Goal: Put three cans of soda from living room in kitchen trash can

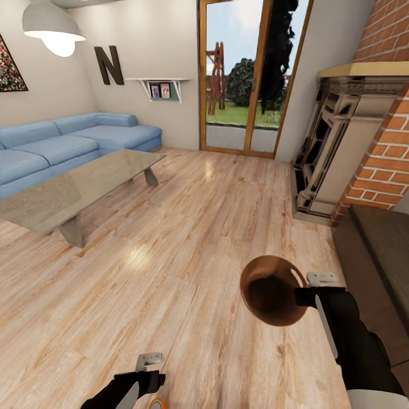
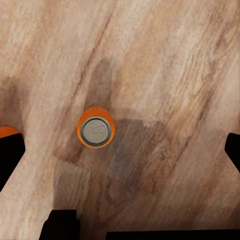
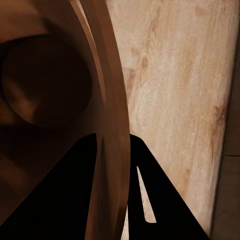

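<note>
An orange can of soda (image 2: 95, 131) stands upright on the wood floor, silver top facing the left wrist camera. A second orange can (image 2: 7, 131) peeks in at the edge beside one finger (image 2: 11, 160). In the head view, a sliver of an orange can (image 1: 157, 403) shows just under my left gripper (image 1: 149, 379). That gripper hangs above the floor, open, with its fingers spread wide and nothing between them. My right gripper (image 1: 303, 296) is shut on the rim of the brown tash can (image 1: 271, 295). The can is held above the floor and tilted, so its dark inside (image 3: 47, 80) shows.
A glass coffee table (image 1: 85, 184) stands to the left, in front of the long blue sofa (image 1: 68, 142). The brick fireplace (image 1: 346, 142) and a dark low cabinet (image 1: 380, 250) line the right side. Glass doors (image 1: 250, 74) are at the back, with wood floor (image 1: 187, 250) between.
</note>
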Controlling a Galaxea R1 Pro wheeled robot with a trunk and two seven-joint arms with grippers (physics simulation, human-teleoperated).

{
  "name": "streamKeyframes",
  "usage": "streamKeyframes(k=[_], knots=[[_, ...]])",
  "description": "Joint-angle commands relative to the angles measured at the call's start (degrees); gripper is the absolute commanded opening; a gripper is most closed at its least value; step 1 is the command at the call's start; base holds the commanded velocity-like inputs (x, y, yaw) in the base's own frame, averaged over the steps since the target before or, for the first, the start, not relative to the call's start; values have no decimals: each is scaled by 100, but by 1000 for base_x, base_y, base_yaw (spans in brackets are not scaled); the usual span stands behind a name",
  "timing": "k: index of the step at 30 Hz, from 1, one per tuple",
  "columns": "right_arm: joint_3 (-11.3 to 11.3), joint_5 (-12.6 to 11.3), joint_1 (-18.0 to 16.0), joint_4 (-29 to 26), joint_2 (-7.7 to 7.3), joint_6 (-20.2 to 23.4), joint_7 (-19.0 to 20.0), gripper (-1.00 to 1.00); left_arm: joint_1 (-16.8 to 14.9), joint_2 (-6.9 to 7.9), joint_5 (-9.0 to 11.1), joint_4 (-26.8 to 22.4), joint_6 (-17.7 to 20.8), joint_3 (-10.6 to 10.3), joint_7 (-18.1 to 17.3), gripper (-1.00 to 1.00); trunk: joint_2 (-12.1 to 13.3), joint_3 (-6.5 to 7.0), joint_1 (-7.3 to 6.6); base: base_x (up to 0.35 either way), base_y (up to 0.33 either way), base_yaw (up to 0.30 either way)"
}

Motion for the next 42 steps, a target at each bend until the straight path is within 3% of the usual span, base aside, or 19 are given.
streamKeyframes(k=[1, 16, 27, 38, 42], knots=[[-1, -26, -3, -6, 4, 0, 26, -100, 0, 0, 0, -2, 0, 0, 0, 100, -42, -18, 22, 0, 0, 0], [5, -16, -2, -2, 11, 0, 25, -100, -19, 8, 0, -169, 17, -8, 6, 100, -644, -287, 352, 0, 0, 0], [5, -11, -2, -2, 9, 0, 25, -100, -17, 9, 0, -283, 23, -8, -13, 100, -884, -395, 483, 0, 0, 0], [5, -7, -2, 27, 9, 0, 25, -100, -6, 6, 0, -254, 1, 1, -8, 100, -884, -395, 483, 0, 0, 0], [5, -7, -2, 38, 9, 0, 25, -100, -2, 8, 0, -244, -4, 1, -9, 100, -1045, -467, 571, 0, 0, 0]])
